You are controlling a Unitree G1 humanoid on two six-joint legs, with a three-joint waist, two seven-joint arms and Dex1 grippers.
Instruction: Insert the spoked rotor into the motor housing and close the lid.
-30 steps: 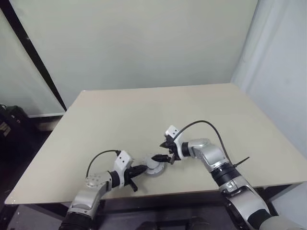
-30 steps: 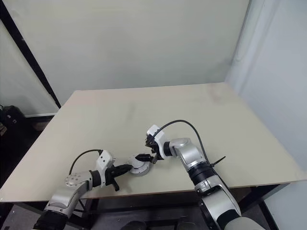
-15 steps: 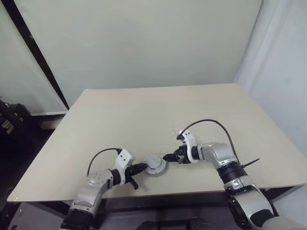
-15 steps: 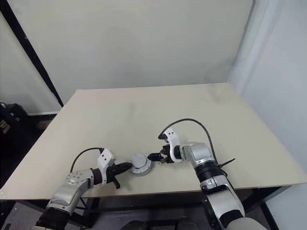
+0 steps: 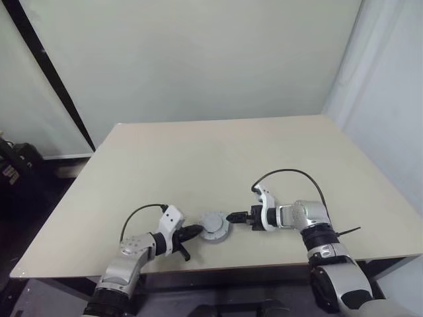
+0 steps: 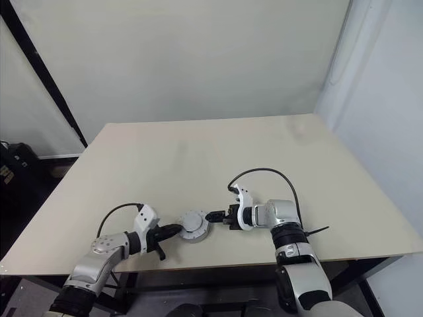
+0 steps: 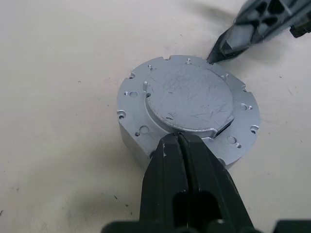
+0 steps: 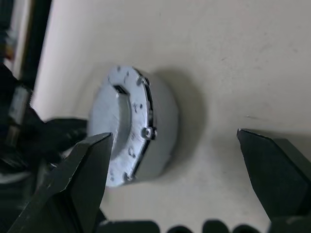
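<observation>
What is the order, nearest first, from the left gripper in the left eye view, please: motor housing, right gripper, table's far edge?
1. Motor housing: at the left gripper tip.
2. Right gripper: across the housing.
3. Table's far edge: by the wall.

You see the motor housing [image 7: 146, 141] closed up as one low round silver-grey metal block, lying flat on the near part of the table. The lid [image 7: 188, 97] sits on top of it: a flat, scratched grey disc with a raised round centre and a flange ringed with small holes and notches. Windings and the spoked rotor cannot be told from outside.
</observation>
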